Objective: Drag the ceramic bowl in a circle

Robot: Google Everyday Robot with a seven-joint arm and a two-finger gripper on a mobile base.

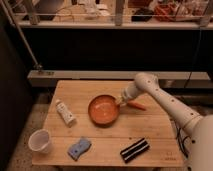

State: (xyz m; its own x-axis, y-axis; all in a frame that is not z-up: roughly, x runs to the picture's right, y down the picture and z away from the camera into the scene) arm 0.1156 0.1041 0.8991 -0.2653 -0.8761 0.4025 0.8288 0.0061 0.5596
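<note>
The ceramic bowl (104,110) is a wide, shallow, glossy orange-brown bowl that sits upright near the middle of the wooden table (150,131). My gripper (121,102) is at the bowl's right rim, at the end of the white arm (165,102) that reaches in from the right. The gripper touches or nearly touches the rim; its contact point is hidden by its own body.
An orange carrot-like item (136,105) lies just right of the gripper. A white bottle (65,112) lies left of the bowl. A white cup (40,141), a blue sponge (79,148) and a black striped item (135,149) sit along the front edge.
</note>
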